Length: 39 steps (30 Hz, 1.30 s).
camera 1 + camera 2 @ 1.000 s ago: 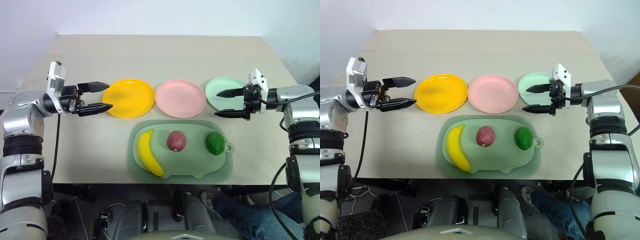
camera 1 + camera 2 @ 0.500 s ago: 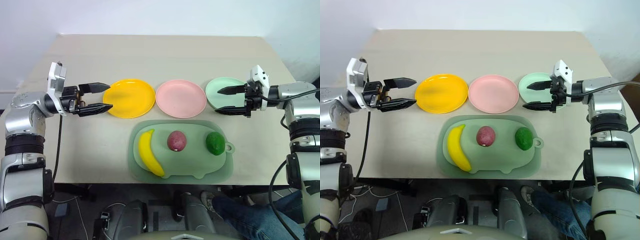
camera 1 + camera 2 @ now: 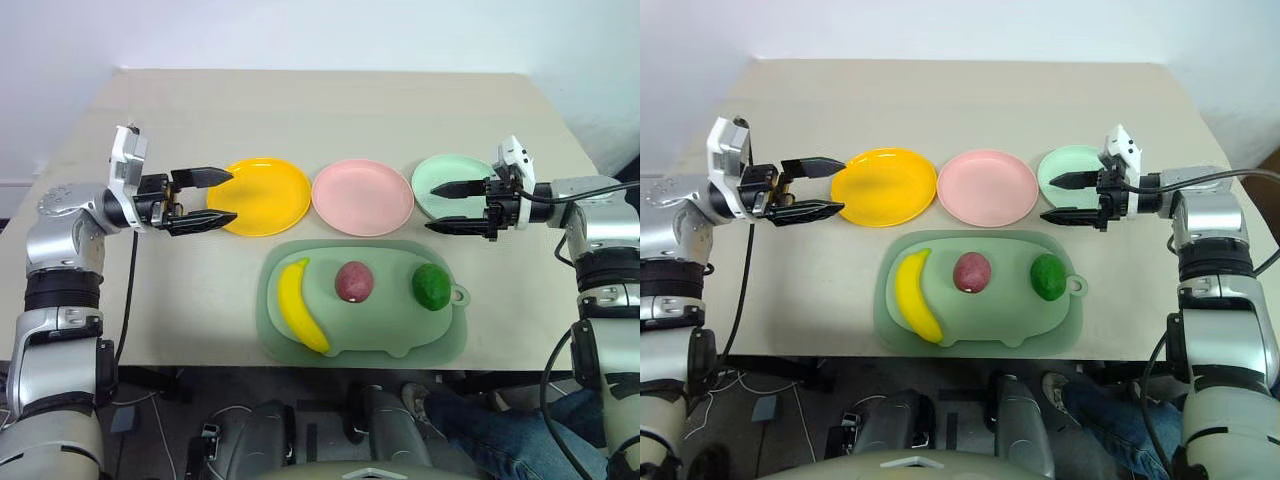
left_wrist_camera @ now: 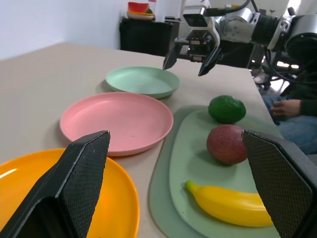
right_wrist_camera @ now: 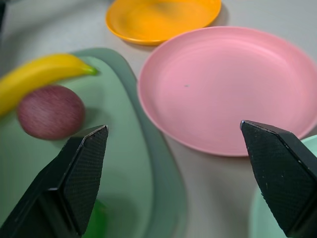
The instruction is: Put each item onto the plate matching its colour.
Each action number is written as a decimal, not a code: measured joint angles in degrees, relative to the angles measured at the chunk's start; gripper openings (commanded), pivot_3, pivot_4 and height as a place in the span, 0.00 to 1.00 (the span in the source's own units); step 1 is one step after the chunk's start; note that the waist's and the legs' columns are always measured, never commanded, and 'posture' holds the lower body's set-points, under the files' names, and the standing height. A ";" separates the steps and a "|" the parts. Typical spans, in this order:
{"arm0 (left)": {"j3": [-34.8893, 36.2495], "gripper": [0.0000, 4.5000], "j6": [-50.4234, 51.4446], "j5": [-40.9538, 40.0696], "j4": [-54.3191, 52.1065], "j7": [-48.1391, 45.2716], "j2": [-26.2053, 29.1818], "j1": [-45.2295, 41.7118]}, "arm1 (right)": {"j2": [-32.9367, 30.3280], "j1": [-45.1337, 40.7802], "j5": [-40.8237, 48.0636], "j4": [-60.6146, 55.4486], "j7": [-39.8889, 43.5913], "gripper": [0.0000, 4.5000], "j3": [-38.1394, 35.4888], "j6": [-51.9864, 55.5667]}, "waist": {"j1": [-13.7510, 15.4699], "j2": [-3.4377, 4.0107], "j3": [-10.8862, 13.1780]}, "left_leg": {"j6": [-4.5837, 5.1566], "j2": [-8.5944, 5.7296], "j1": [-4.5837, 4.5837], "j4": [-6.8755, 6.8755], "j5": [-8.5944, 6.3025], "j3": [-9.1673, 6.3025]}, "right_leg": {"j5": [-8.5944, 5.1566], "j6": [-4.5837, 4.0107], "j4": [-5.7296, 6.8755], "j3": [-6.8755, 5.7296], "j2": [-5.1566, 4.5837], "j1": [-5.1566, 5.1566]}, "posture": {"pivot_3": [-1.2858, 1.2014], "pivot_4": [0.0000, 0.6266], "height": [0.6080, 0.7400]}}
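On the pale green mat (image 3: pixel 400 335) lie a yellow banana (image 3: pixel 298 305), a reddish-purple fruit (image 3: pixel 352 281) and a dark green fruit (image 3: pixel 431 286). Behind the mat stand three bare plates in a row: yellow-orange (image 3: pixel 265 195), pink (image 3: pixel 362 196) and mint green (image 3: pixel 455 180). My left gripper (image 3: pixel 232 196) is open and points right, its tips over the yellow plate's left rim. My right gripper (image 3: pixel 432 208) is open and points left at the mint plate's front left rim. Neither gripper holds anything.
The beige table (image 3: pixel 330 110) has free room behind the plates. Its front edge runs just below the mat. A person's legs in jeans (image 3: pixel 500 420) show under the table's front right.
My right wrist has rolled slightly. Both grippers stay open in about the same places. The fruits and plates have not moved.
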 measured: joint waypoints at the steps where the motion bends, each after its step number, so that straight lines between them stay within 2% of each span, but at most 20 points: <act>1: -0.10 0.99 -0.05 0.01 0.20 0.00 -0.07 -0.23 | -0.01 0.91 0.42 -1.66 0.05 1.00 -0.08 0.31 | -0.06 0.00 0.00 | 0.00 0.00 0.00 0.00 0.00 0.00 | 0.00 0.00 0.01 0.00 0.00 0.00 | 0.52 0.24 1.00; 4: -0.89 0.99 -0.41 0.10 1.65 0.01 -0.16 -2.29 | -0.49 5.63 2.16 -9.46 1.23 1.00 -0.09 3.14 | -0.05 0.00 0.00 | 0.00 0.00 0.01 0.00 0.00 0.00 | 0.00 0.00 0.01 0.00 0.00 0.00 | 0.52 0.24 1.00; 11: -2.20 0.99 -0.65 0.06 2.41 0.00 -0.59 -2.56 | -3.34 9.97 6.69 -20.47 2.58 1.00 -0.58 11.51 | -0.04 -0.01 -0.01 | 0.01 0.00 0.01 0.00 -0.01 -0.02 | 0.00 0.00 0.00 0.00 0.01 0.00 | 0.52 0.24 1.00; 17: -2.67 0.99 -0.66 -0.03 2.56 0.00 -0.26 -2.47 | -5.89 18.80 8.39 -30.53 3.57 1.00 0.11 13.02 | 0.32 -0.03 -0.01 | 0.02 -0.01 -0.01 0.03 -0.01 -0.03 | 0.00 0.00 -0.01 -0.02 0.00 0.01 | 0.52 0.24 1.00; 21: -3.12 0.99 -0.70 -0.03 2.63 -0.01 -0.24 -2.47 | -6.09 20.93 5.96 -31.03 2.65 1.00 3.07 9.55 | 0.13 -0.03 -0.02 | 0.12 -0.02 0.04 0.04 -0.07 -0.03 | 0.00 0.00 0.00 -0.01 0.00 0.03 | 0.52 0.24 1.00; 31: -3.80 0.99 -0.38 -0.08 2.63 -0.01 -0.05 -2.47 | -4.69 20.20 5.43 -30.72 0.48 1.00 3.64 5.45 | 0.14 -0.03 -0.02 | 0.03 -0.02 0.02 0.04 -0.02 -0.04 | 0.00 0.00 -0.01 -0.01 0.00 0.03 | 0.52 0.24 1.00; 39: -3.79 0.99 -0.34 -0.07 2.61 0.00 0.20 -2.47 | -4.97 19.35 0.78 -26.15 0.90 1.00 6.51 -1.08 | 0.04 -0.03 -0.02 | 0.03 -0.02 0.03 0.04 -0.02 -0.03 | 0.00 0.00 -0.01 -0.01 0.01 0.03 | 0.52 0.24 1.00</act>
